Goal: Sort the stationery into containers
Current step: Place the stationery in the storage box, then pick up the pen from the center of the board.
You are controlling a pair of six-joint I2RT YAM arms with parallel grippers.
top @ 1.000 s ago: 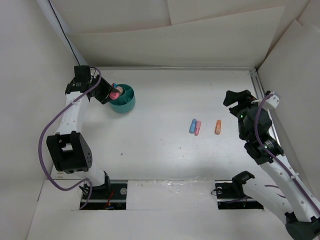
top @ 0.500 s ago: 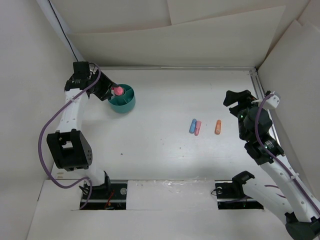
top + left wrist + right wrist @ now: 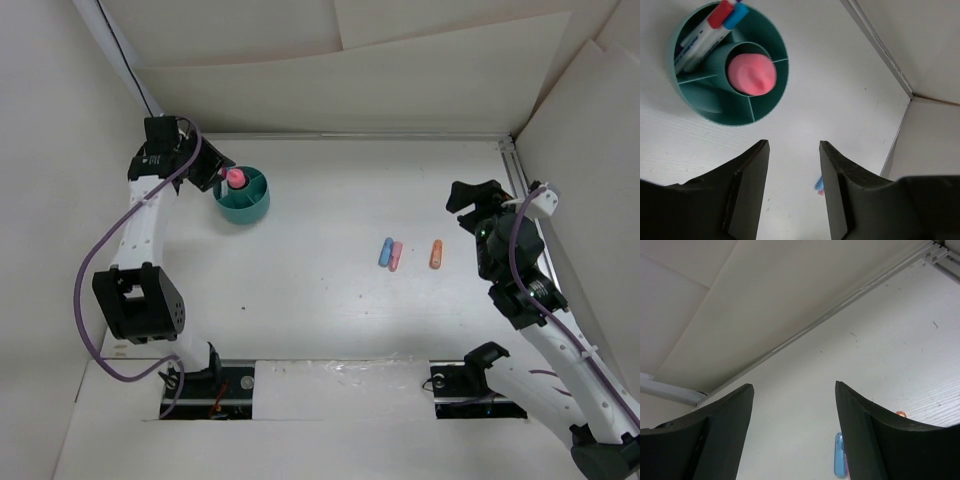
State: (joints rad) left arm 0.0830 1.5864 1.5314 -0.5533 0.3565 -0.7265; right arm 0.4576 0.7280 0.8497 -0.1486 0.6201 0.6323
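Note:
The teal cup (image 3: 245, 207) stands at the back left, also in the left wrist view (image 3: 700, 102). A rounded pink object (image 3: 752, 74) stands in its centre tube (image 3: 237, 179). White pens with red and blue caps (image 3: 715, 27) lean in one outer compartment. My left gripper (image 3: 215, 176) is open and empty just left of the cup (image 3: 791, 192). A blue marker (image 3: 385, 251), a pink marker (image 3: 396, 256) and an orange marker (image 3: 436, 254) lie right of centre. The blue one shows in the right wrist view (image 3: 839, 461). My right gripper (image 3: 475, 197) is open and empty, raised to their right (image 3: 794, 430).
White walls enclose the table on three sides. A metal rail (image 3: 517, 170) runs along the right edge near my right arm. Bare table lies between the cup and the three markers.
My left gripper has risen a little beside the cup, leaving the rounded pink object standing in the centre tube. The right arm has not moved.

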